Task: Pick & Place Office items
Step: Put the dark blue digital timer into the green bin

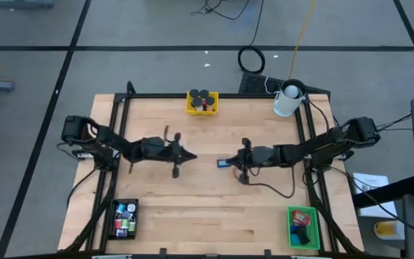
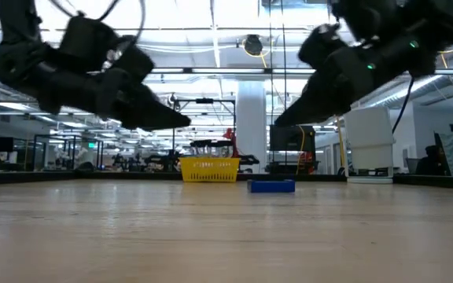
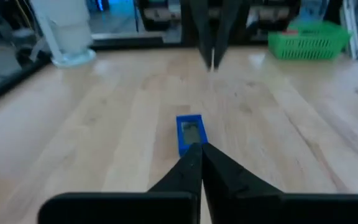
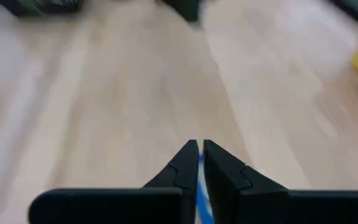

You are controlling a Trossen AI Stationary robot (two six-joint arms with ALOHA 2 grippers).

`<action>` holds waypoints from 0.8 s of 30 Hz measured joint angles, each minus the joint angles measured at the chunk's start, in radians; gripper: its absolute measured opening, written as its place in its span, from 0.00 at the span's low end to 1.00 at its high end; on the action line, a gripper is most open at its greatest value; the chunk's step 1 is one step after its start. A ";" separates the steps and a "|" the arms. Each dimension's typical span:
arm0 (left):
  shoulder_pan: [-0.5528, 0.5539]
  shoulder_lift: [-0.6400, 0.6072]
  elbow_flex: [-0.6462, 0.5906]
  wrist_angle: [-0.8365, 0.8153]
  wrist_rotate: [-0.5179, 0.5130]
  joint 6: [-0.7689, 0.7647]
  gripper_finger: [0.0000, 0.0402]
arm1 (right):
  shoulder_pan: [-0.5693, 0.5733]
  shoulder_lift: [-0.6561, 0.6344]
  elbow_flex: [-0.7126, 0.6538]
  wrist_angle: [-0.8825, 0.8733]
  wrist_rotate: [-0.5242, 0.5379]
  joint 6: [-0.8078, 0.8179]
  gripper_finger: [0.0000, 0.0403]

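A: Status on the office items?

B: Mostly sorted, by the look of it. The yellow tray (image 1: pixel 202 103) at the far edge holds dark round caps and something red. The black tray (image 1: pixel 125 218) at the near left corner has several small pieces, and the green tray (image 1: pixel 303 227) at the near right corner has a red, a blue and a black one. Only one loose item shows on the table (image 1: pixel 192 194): a blue block (image 1: pixel 223 163).

A: Where is it relative to the grippers?

B: It's between them. It lies just beside the right gripper (image 1: pixel 228 162), right at the fingertips. The left gripper (image 1: pixel 192 157) is a bit farther off on the other side, pointing at it. In the left wrist view the blue block (image 3: pixel 190 133) lies flat just ahead of that arm's fingertips.

A: Anyone holding it?

B: No. Both pairs of jaws are pinched fully together with nothing between them. In the low view the blue block (image 2: pixel 271 185) rests on the wood and both arms hang above the surface, clear of it.

A: Right wrist cam?

B: The right gripper (image 4: pixel 199 149) is closed, with a sliver of blue showing below the tips. So it's over or right at the block, not gripping.

A: Left to do?

B: My read: open one gripper, take the blue block and drop it in a tray. I can't tell which tray it belongs in.
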 joint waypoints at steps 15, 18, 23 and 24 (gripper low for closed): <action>0.001 0.001 -0.136 0.214 -0.032 -0.030 0.09 | -0.026 0.211 0.412 -0.720 0.068 0.025 0.47; 0.001 0.001 -0.136 0.213 -0.032 -0.037 0.09 | -0.032 0.278 0.471 -0.795 0.068 -0.005 0.55; 0.001 0.001 -0.136 0.208 -0.032 -0.039 0.09 | -0.032 0.338 0.533 -0.822 0.016 -0.044 0.66; 0.001 0.001 -0.136 0.207 -0.032 -0.039 0.09 | -0.032 0.346 0.543 -0.816 0.015 -0.049 0.68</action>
